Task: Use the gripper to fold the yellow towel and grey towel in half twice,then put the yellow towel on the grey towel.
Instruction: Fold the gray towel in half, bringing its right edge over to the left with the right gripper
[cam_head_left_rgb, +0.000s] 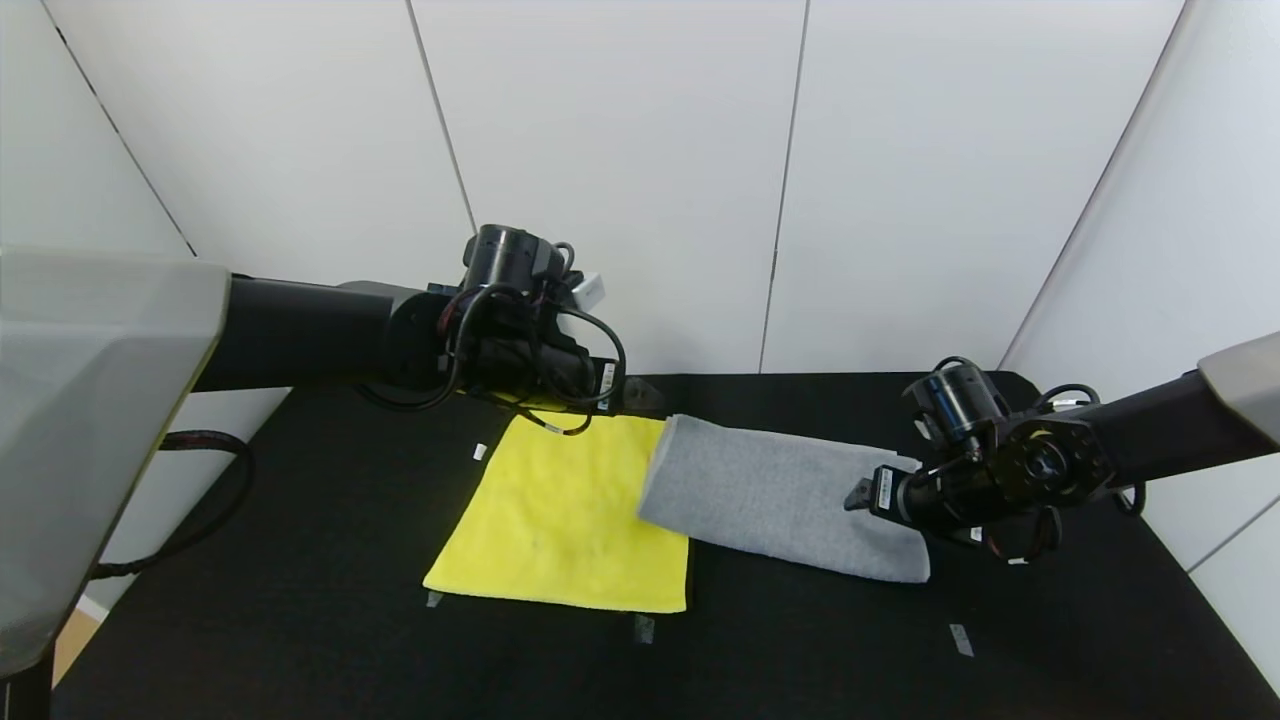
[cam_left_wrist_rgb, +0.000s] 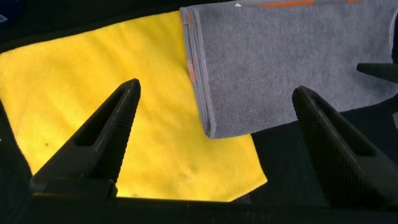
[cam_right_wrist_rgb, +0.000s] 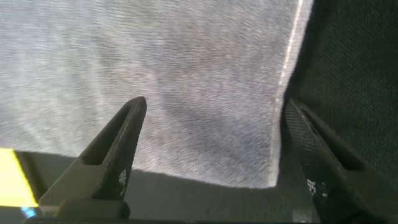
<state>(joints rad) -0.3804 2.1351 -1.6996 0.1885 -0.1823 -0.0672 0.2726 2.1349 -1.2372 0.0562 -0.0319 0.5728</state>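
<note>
The yellow towel (cam_head_left_rgb: 560, 510) lies flat and spread out on the black table, left of centre. The grey towel (cam_head_left_rgb: 780, 495) lies folded into a long band to its right, and its left end overlaps the yellow towel's right edge. My left gripper (cam_head_left_rgb: 575, 395) hovers over the yellow towel's far edge. In the left wrist view this gripper (cam_left_wrist_rgb: 216, 88) is open above the yellow towel (cam_left_wrist_rgb: 93, 74) and the grey towel's (cam_left_wrist_rgb: 286, 62) end. My right gripper (cam_head_left_rgb: 872, 497) is at the grey towel's right end. In the right wrist view it (cam_right_wrist_rgb: 215, 101) stands open just over the grey towel (cam_right_wrist_rgb: 186, 62), holding nothing.
The black table (cam_head_left_rgb: 300, 600) carries small tape marks (cam_head_left_rgb: 643, 628) near the front and another (cam_head_left_rgb: 479, 452) left of the yellow towel. White wall panels (cam_head_left_rgb: 620, 150) close off the back and right side. The table edge runs along the right (cam_head_left_rgb: 1220, 610).
</note>
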